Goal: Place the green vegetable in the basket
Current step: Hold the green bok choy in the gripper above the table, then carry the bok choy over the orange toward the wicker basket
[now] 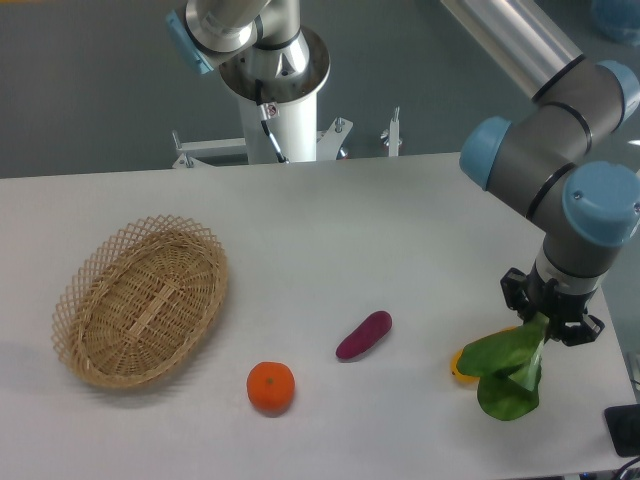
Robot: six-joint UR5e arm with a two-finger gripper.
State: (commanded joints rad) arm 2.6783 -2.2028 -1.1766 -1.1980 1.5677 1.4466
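The white table (330, 230) stretches across the room, with the arm (560, 130) reaching down over its right end. Far over on the left lies the wicker basket (140, 300), with nothing in it. At the right, the gripper (545, 322) has its fingers closed on the top of the green vegetable (510, 372), whose leaves hang below it just above the tabletop, well apart from the basket. A yellow vegetable (462, 365) peeks out beside the leaves. Near the middle lie a purple vegetable (364, 335) and, closer to the front edge, an orange (271, 386).
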